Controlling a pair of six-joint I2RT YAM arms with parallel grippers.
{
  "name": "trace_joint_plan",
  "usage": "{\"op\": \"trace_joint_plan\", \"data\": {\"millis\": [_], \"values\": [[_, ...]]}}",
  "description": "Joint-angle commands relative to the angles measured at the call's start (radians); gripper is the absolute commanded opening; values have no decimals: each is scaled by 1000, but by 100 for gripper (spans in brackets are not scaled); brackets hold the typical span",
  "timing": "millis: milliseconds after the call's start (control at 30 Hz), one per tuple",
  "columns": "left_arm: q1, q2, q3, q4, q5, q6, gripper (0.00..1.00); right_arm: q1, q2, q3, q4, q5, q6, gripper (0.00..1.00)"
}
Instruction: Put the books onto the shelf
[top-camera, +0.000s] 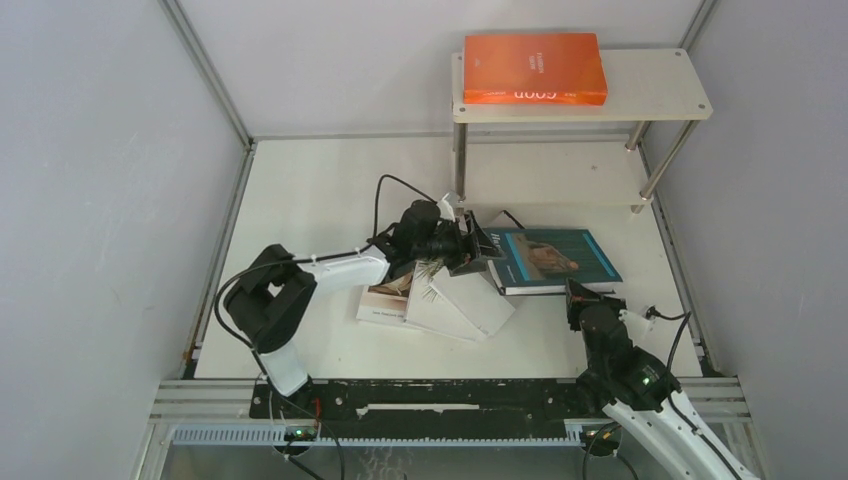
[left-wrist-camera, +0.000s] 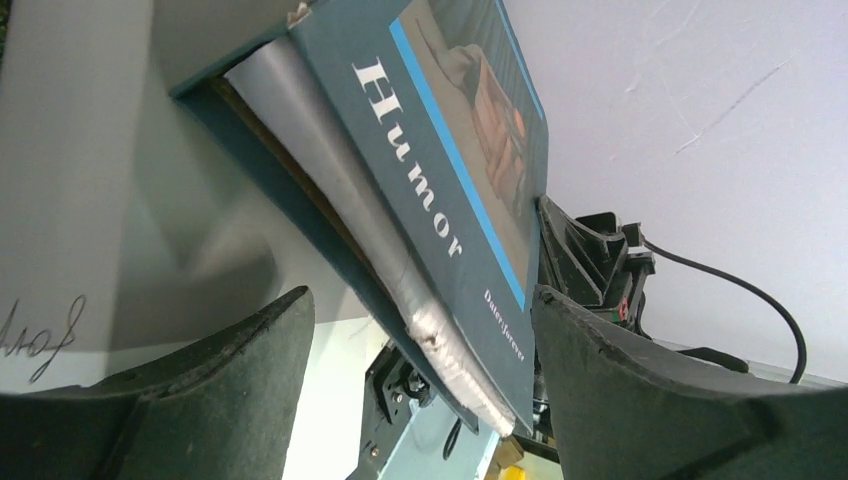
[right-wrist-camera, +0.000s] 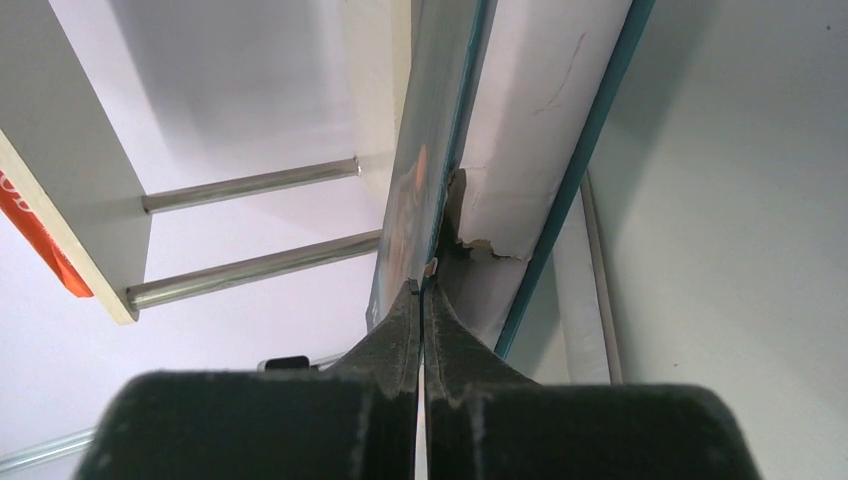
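Note:
An orange book lies on the top board of the shelf at the back right. A dark teal book is held up off the table in front of it. My left gripper is at its left edge. In the left wrist view its jaws stand wide open, with the teal book's corner between them and its front cover raised off the pages. My right gripper is at the book's near edge. In the right wrist view it is shut on the teal front cover.
Three pale books lie overlapped on the table left of the teal one, under my left arm. A black cable loops above that arm. Grey walls enclose the table on three sides. The shelf's metal legs show in the right wrist view.

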Motion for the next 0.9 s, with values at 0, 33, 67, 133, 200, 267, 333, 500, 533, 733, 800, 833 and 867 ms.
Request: {"op": "trace_joint_plan", "data": {"millis": [0,33,67,133,200,267,333,500,533,733,800,833,867], "values": [[-9,40,80,24,13,-25,83,-8,20,43,78,-23,-38,0],[-10,47,91,24,15,-27,81,-9,22,43,79,-26,-39,0],[-11,55,103,23,18,-30,79,-9,22,43,81,-28,-40,0],[-15,69,119,25,20,-37,75,-13,24,43,90,-32,-48,0],[-19,85,128,46,27,-52,68,-19,28,43,102,-42,-57,0],[-24,102,137,68,40,-69,57,-27,33,43,111,-54,-66,0],[-25,111,137,93,40,-84,40,-35,36,43,118,-66,-73,0],[-26,110,132,122,35,-100,16,-52,43,40,128,-92,-93,0],[-26,107,130,126,35,-103,14,-56,46,40,129,-99,-95,0],[-26,82,122,137,21,-94,8,-84,62,49,146,-140,-145,8],[-25,74,121,136,13,-86,1,-94,66,57,150,-151,-168,20],[-26,71,121,137,8,-83,0,-98,68,60,148,-155,-175,25],[-25,67,122,137,6,-81,0,-105,71,63,145,-160,-181,30]]}}
